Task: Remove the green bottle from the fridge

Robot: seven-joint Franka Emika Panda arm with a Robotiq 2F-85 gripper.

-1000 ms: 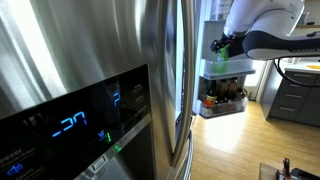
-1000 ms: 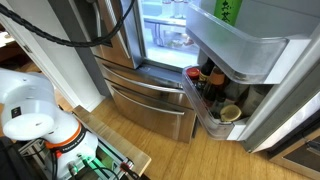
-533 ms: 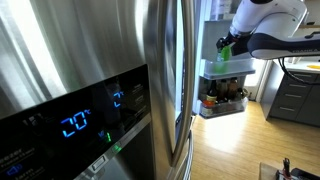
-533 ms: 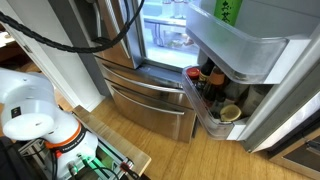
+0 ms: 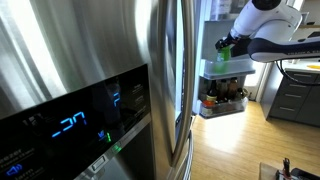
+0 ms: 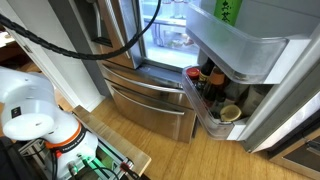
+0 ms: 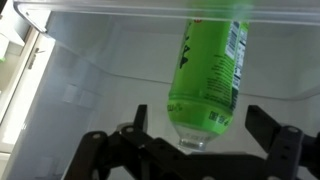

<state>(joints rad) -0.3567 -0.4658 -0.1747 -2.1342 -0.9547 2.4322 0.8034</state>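
Green bottle sits between the tool's parted jaws (wrist view) — ungripped.

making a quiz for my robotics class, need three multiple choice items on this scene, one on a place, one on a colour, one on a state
1. Where is the bottle?
A. in the upper door bin
B. on the floor
C. on top of the fridge

2. What colour are the digits on the fridge?
A. red
B. blue
C. yellow

3. How are the fingers?
A. shut on the bottle
B. shut on nothing
C. open

Answers:
1 A, the bottle stands inside the bin.
2 B, the digits glow blue.
3 C, the fingers stand apart on either side of the bottle's top.
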